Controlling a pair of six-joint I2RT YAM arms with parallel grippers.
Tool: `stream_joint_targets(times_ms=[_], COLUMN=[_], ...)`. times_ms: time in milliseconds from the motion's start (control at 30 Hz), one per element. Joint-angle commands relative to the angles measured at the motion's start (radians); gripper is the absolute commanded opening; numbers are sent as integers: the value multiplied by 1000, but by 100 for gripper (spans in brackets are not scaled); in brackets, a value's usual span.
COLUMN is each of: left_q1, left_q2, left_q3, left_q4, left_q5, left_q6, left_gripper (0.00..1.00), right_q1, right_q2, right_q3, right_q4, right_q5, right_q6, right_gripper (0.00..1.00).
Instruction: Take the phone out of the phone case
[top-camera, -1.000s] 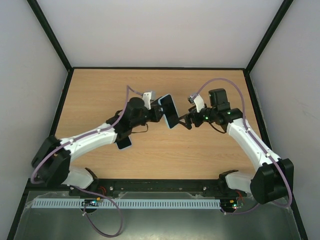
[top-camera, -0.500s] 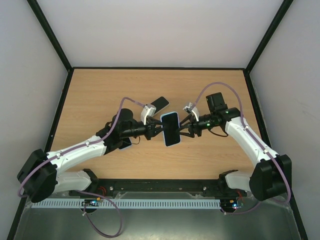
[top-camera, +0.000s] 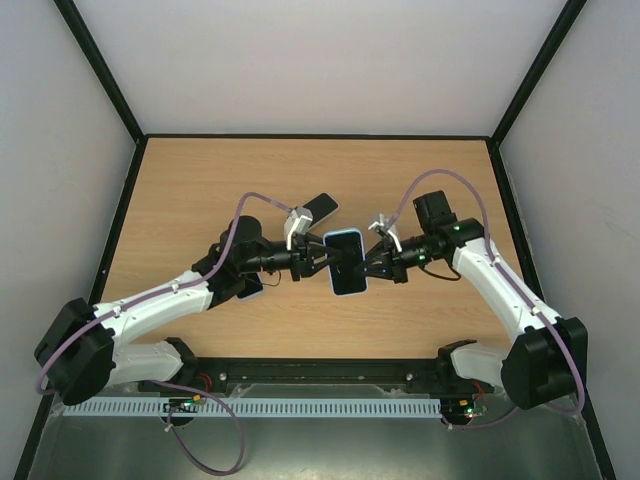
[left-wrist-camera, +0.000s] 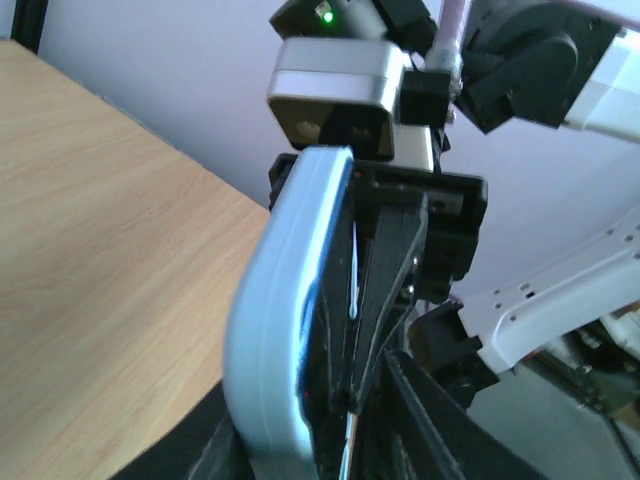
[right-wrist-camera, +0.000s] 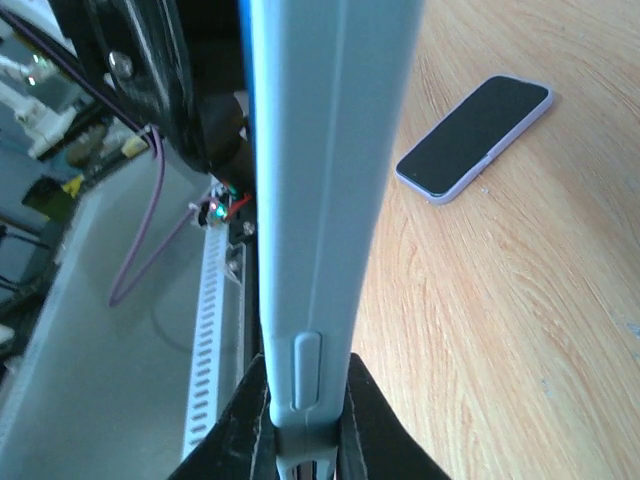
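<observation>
A phone with a dark screen (top-camera: 349, 270) sits in a light-blue phone case (top-camera: 343, 235), held in the air between both arms. My right gripper (top-camera: 369, 263) is shut on the case's right edge; in the right wrist view the case's side (right-wrist-camera: 320, 150) stands clamped between the jaws of the right gripper (right-wrist-camera: 305, 425). My left gripper (top-camera: 325, 262) is at the left edge. In the left wrist view the case (left-wrist-camera: 275, 320) lies against one finger of the left gripper (left-wrist-camera: 330, 440), while the other finger (left-wrist-camera: 440, 405) stands slightly off the screen side.
A dark phone lies on the wooden table (top-camera: 200, 190) behind the left gripper. Another dark phone (top-camera: 250, 285), in a lilac case, lies partly under the left forearm. Black frame rails border the table.
The right gripper came in from the right and shut on the case. The left arm carried the cased phone higher and nearer, and its jaws have loosened.
</observation>
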Motion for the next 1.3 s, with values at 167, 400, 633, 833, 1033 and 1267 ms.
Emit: stream_joint_targets(times_ms=[167,400,633,833,1033,1267], left_q1=[-11,-59,-76,-75,-59,-39], left_q2=[11,53,109,85,56,30], left_q3=[27,47,74,62,28,-12], left_q4=[-6,-5,19,16,33,76], left_q5=[29,43,106,108,103,106], left_q6=[93,144,143,148,114,84], left_gripper=[42,41,30,24,32,34], right_q1=[5,9,14,14,14,14], right_q2=[4,64,95,86,83,80], right_q3=[51,85,101,97,95,96], right_q4=[-133,-261,-332,-316,-311,-306], right_q5=[48,48,48,48,48,48], right_q6=[-98,-203,-282,-269,-265,-259], right_gripper=[2,2,2,2,2,2])
